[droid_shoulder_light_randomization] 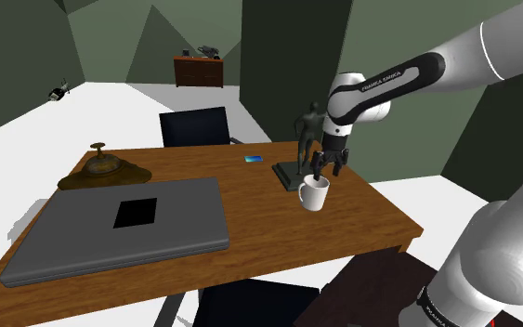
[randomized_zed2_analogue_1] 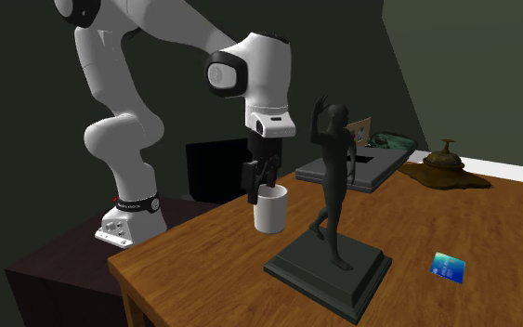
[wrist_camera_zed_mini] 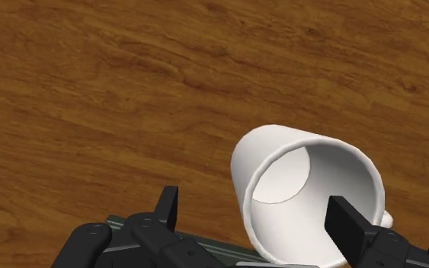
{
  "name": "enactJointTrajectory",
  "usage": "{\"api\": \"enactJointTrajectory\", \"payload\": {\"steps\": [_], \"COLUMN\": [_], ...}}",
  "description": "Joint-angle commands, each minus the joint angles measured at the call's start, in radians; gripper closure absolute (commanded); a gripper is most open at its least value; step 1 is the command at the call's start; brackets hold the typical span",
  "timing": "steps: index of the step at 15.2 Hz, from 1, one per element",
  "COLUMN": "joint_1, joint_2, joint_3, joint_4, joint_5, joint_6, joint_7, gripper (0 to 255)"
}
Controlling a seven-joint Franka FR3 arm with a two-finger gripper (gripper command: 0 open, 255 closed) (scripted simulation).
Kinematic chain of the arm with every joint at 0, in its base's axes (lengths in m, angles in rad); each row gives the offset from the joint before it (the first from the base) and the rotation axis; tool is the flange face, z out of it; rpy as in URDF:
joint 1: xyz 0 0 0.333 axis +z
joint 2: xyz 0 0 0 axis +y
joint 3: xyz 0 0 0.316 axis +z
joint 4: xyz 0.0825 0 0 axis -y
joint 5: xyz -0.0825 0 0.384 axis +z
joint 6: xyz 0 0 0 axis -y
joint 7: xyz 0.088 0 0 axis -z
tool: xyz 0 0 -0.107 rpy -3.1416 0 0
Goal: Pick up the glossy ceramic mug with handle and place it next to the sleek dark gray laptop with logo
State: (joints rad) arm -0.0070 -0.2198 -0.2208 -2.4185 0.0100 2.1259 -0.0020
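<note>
mug [droid_shoulder_light_randomization: 314, 194], white, stands upright on the wooden table [droid_shoulder_light_randomization: 380, 214], close to the edge at the shoulder view's right. the white arm [droid_shoulder_light_randomization: 408, 79] enters from the shoulder view's upper right, bends at the wrist and points the hand straight down over the mug. the grey laptop [droid_shoulder_light_randomization: 73, 232] lies closed, well apart from the mug, toward the shoulder view's left. the dark statue [droid_shoulder_light_randomization: 309, 130] stands just beside the mug. gripper [droid_shoulder_light_randomization: 323, 173]: released. its fingers [wrist_camera_zed_mini: 347, 226] stand apart, one over the mug's mouth, the other outside and clear of the wall. a small blue card [droid_shoulder_light_randomization: 254, 159] lies near the statue's base.
</note>
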Motion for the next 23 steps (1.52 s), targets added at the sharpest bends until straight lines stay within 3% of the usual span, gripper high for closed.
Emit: {"api": "enactJointTrajectory", "payload": {"steps": [1,6,13,14,23], "joint_1": [0.001,0.004,0.004,0.004,0.004], "joint_2": [0.019,0.052,0.052,0.052,0.052], "joint_3": [-0.002,-0.004,-0.004,-0.004,-0.004], "joint_4": [-0.018,-0.053,-0.053,-0.053,-0.053], "joint_5": [0.006,0.015,0.015,0.015,0.015], "joint_6": [0.038,0.105,0.104,0.104,0.105], "joint_7": [-0.004,-0.012,-0.012,-0.012,-0.012], "gripper": [0,0,0,255,255]}}
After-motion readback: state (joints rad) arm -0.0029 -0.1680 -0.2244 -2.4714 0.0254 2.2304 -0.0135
